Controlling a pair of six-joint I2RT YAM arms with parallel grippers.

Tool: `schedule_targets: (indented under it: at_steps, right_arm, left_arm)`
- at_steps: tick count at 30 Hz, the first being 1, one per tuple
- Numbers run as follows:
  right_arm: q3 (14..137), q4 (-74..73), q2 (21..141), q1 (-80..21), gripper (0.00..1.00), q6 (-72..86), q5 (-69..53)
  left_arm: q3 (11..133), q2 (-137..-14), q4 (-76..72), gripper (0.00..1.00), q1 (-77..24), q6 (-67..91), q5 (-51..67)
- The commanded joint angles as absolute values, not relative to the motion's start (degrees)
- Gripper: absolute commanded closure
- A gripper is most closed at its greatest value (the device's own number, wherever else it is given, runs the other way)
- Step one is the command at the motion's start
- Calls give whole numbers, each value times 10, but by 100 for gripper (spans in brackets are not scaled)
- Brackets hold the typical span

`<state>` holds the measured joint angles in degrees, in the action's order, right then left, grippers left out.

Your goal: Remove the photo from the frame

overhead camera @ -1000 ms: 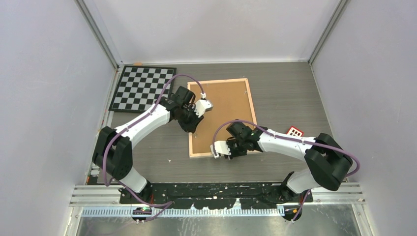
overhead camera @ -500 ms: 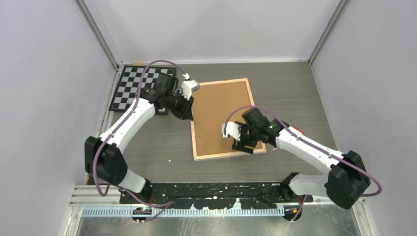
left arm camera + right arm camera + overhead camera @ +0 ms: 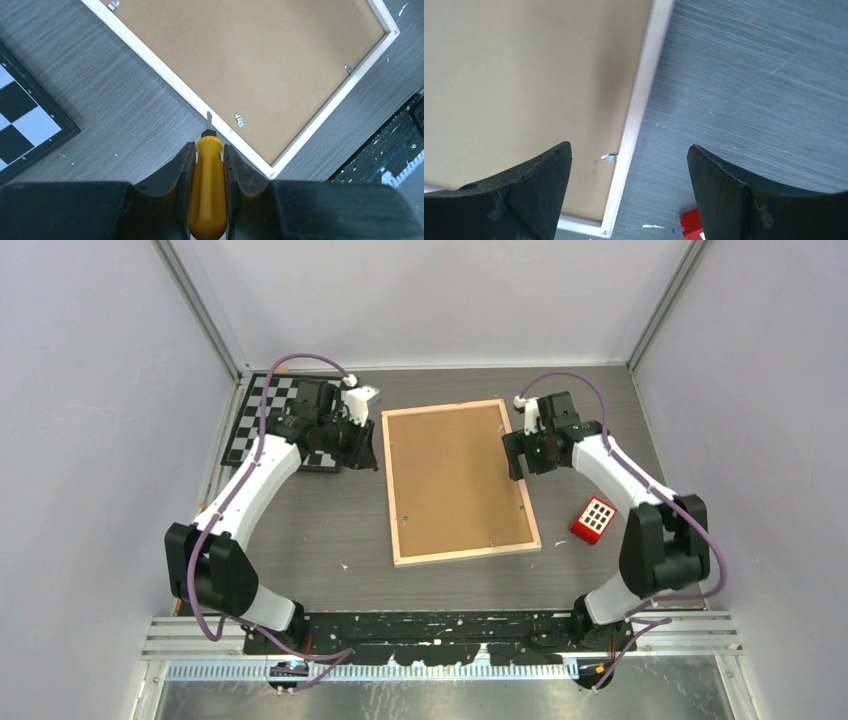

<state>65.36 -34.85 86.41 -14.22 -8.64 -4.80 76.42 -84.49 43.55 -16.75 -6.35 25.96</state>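
While the frame [image 3: 455, 480] lies back-up in the middle of the surface [image 3: 340, 530], brown panel showing inside its pale rim, the photo cannot be seen; presumably it sits face-down beneath that panel.

Hazards. The left jaws are closed on the yellow handle of a screwdriver [image 3: 209, 192]. Its short blade ends just outside the frame's left rim, close to a small metal clip [image 3: 240, 119]; contact cannot be confirmed. Nothing pins the frame, so a push on a clip would likely slide or rotate it across the surface rather than turn the clip. A blade that skips off so small a tab could gouge the panel, or dig under the rim and crease the hidden print. The smooth round handle may also twist between the jaws under side load.

Pose. The left arm [image 3: 250, 480] stretches far forward, its wrist over the right edge of the checkerboard [image 3: 22, 117], beside the frame's far-left corner, tool angled down toward the rim. The right arm [image 3: 620, 465] is folded sharply at the elbow, its wrist above the frame's right rim near the far corner. The right jaws stand wide apart and empty, straddling the rim from above beside another clip [image 3: 609, 158], well clear of the red block [image 3: 594, 519].
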Motion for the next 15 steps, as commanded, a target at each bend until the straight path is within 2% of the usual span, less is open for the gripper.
schedule_targets:
  at_steps: [1,3,7,15]
  right_arm:
    - [703,-348,922,-96,12,-1,-44]
    - [722,-345,956,-83,15,19,-39]
    - [754,-345,1013,-76,29,30,-47]
    - [783,-322,1078,-76,37,38,-85]
  left_arm:
    - [797,-839,432,100,-162,-60,252]
    - [803,-841,437,100,-159,-65,250]
    - [807,-841,443,100,-154,-70,249]
    - [808,-842,450,100,-150,-79,247]
